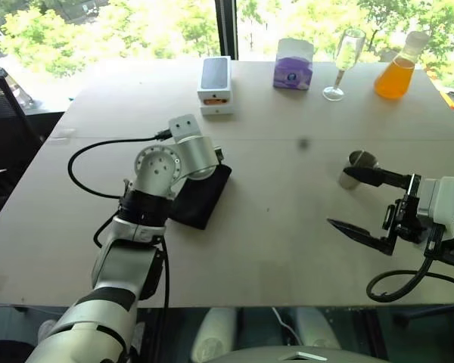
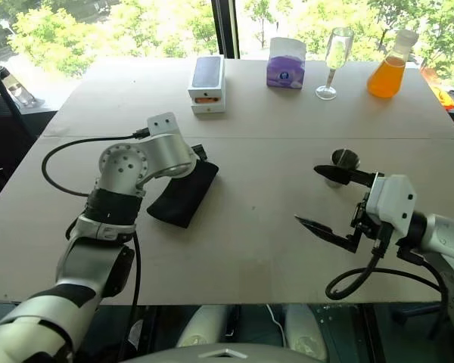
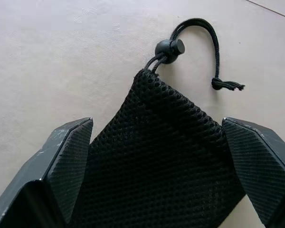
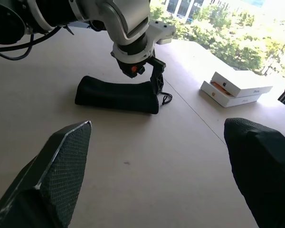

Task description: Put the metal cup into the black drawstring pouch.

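The black drawstring pouch (image 1: 200,198) lies flat on the table, left of the middle. In the left wrist view its corded mouth end (image 3: 166,152) sits between my left gripper's open fingers, with the cord lock and loop just beyond. My left gripper (image 4: 156,80) points down over that end, and I cannot tell whether it touches the fabric. The metal cup (image 1: 361,160), small and shiny, stands upright on the right side. My right gripper (image 1: 340,198) is open and level, holding nothing, with its upper finger crossing in front of the cup.
Along the table's far edge stand a white phone box (image 1: 215,85), a purple tissue box (image 1: 293,64), a clear wine glass (image 1: 346,60) and a flask of orange liquid (image 1: 397,72). A black chair (image 1: 0,113) is off the left side. Bare tabletop (image 1: 287,227) separates pouch and cup.
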Motion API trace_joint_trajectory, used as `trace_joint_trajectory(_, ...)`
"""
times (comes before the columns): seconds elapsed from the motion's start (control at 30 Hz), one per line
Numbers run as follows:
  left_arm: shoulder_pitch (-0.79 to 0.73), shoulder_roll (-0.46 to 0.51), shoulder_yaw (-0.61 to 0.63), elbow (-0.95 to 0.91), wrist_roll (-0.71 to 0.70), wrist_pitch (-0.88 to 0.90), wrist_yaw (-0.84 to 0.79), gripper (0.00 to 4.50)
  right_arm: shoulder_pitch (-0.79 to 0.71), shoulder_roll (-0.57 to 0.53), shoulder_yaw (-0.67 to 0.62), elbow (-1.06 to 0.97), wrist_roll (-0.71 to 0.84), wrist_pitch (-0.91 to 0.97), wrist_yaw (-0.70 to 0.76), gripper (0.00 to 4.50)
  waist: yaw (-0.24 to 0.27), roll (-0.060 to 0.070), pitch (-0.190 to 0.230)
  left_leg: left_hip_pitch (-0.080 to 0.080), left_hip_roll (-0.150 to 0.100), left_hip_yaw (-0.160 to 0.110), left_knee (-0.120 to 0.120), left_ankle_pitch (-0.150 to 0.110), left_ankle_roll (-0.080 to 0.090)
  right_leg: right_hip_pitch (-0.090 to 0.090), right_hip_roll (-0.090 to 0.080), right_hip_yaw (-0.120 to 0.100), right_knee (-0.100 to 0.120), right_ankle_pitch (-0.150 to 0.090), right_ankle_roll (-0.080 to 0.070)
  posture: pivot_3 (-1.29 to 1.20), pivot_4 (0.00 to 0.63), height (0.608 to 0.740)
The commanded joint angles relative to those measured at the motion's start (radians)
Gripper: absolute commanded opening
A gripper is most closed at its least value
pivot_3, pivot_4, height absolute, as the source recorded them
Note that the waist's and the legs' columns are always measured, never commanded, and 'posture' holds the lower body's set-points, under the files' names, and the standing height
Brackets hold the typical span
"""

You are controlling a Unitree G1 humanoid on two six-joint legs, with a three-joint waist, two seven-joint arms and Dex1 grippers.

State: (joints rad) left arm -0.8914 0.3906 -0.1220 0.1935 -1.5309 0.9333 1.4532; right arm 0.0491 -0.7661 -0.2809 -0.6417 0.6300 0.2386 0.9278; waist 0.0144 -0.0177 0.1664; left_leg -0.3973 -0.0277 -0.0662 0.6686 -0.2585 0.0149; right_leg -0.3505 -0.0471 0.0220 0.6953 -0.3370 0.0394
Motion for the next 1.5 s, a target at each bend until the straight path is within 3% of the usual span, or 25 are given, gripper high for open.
trace_joint_trajectory(0.03, -0.033, -0.024, 0.054, 0.016, 0.091, 0.029, -0.046, 4.50, -0.027, -0.015, -0.014, -0.048, 0.027, 0.026, -0.030, 4.46, 0.000, 0.000, 0.000, 0.000, 0.000, 0.000, 0.000, 0.000, 0.000, 0.000, 0.000, 0.000, 0.000, 0.000, 0.000, 0.00, 0.150, 0.740)
trace_joint_trajectory(0.43, -0.024, -0.215, 0.258, 0.030, 0.192, 0.097, 0.002, 4.50, -0.081, -0.025, 0.002, -0.064, 0.028, 0.086, -0.064, 4.46, 0.000, -0.001, 0.001, -0.002, -0.001, 0.000, 0.000, 0.000, 0.000, -0.001, -0.001, 0.000, 0.000, 0.000, 0.000, 0.00, 0.150, 0.740)
trace_joint_trajectory(0.7, -0.050, -0.287, 0.323, -0.074, 0.177, 0.205, 0.098, 4.50, -0.067, -0.018, 0.002, -0.056, 0.011, 0.071, -0.050, 4.46, 0.001, -0.003, 0.002, -0.003, -0.001, 0.000, 0.000, 0.000, 0.000, -0.002, -0.001, 0.000, 0.000, 0.000, 0.000, 0.00, 0.150, 0.740)
trace_joint_trajectory(0.97, -0.061, -0.367, 0.419, -0.053, 0.133, 0.217, 0.161, 4.50, -0.040, -0.013, -0.002, -0.043, -0.003, 0.042, -0.028, 4.46, 0.001, -0.003, 0.002, -0.003, -0.001, 0.000, 0.000, 0.000, 0.000, -0.002, -0.001, 0.000, 0.000, 0.000, 0.001, 0.00, 0.150, 0.740)
trace_joint_trajectory(1.37, -0.030, -0.439, 0.503, -0.020, 0.288, 0.244, 0.161, 4.50, 0.024, -0.015, -0.033, -0.054, -0.005, 0.018, -0.018, 4.46, 0.003, -0.005, 0.003, -0.003, -0.001, 0.000, 0.000, 0.000, 0.000, -0.002, -0.001, 0.000, 0.000, 0.000, 0.001, 0.00, 0.150, 0.740)
trace_joint_trajectory(1.5, -0.044, -0.448, 0.537, -0.042, 0.354, 0.294, 0.161, 3.22, 0.038, -0.015, -0.039, -0.050, -0.007, 0.007, -0.014, 4.50, 0.001, -0.005, 0.003, -0.002, -0.001, 0.000, 0.000, 0.000, 0.000, -0.002, -0.001, 0.000, 0.000, 0.000, 0.001, 0.00, 0.150, 0.740)
